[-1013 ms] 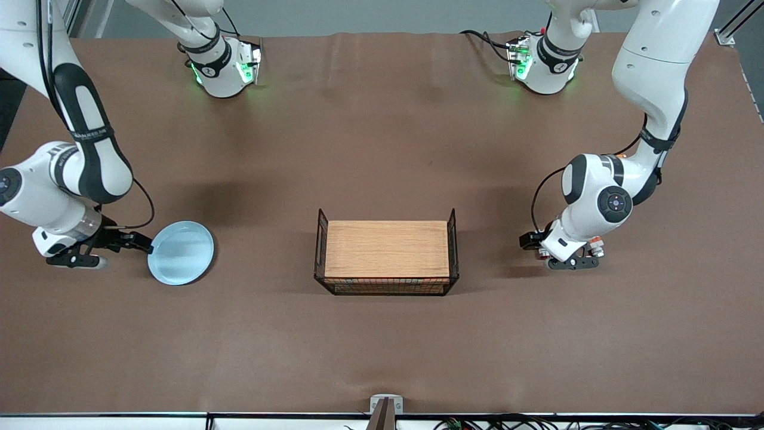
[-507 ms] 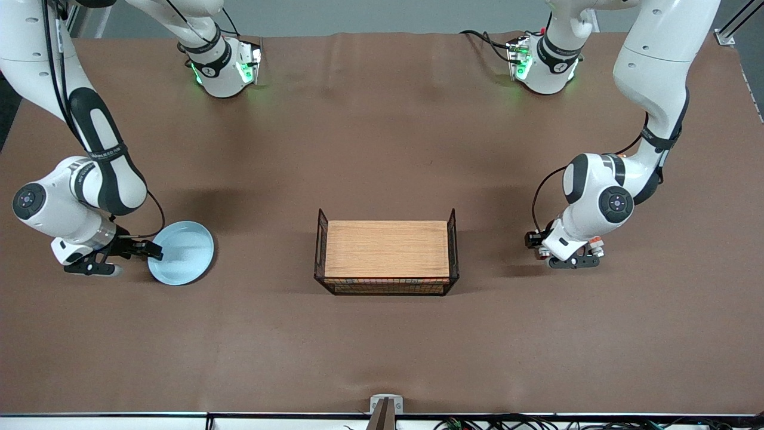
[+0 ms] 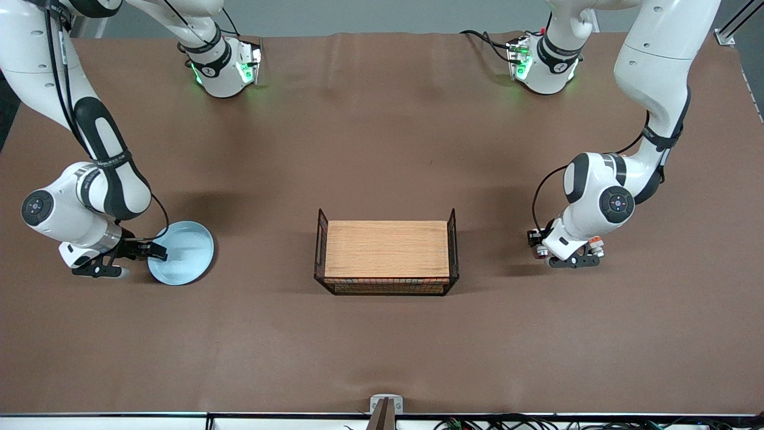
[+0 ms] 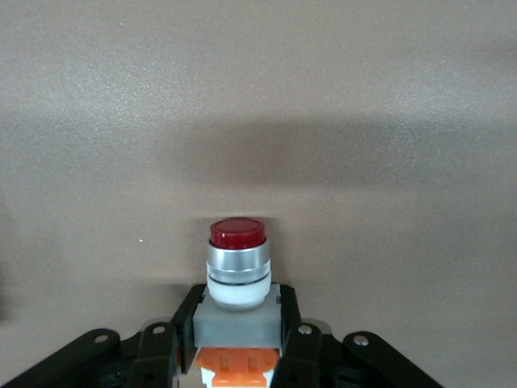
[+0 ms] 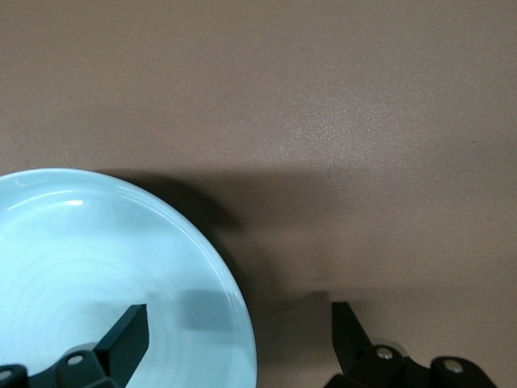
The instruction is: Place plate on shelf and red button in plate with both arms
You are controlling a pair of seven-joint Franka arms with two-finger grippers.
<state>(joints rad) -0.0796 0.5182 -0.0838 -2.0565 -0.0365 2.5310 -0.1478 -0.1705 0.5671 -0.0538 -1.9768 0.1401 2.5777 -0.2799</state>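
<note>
Both hands at their pieces

Now the left hand is clamped on the red button, gripping its white body low on the worktop toward the left arm's end. Small, light and hard, it looks liable to twist if pinched off-centre. The right hand stands wide, straddling the plate's rim; the stiff, probably slick plate sits toward the right arm's end, best pinched at that raised edge.

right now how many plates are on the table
1. The plate lies toward the right arm's end of the table, beside the rack, with the open right hand straddling its rim. None other shows.
</note>
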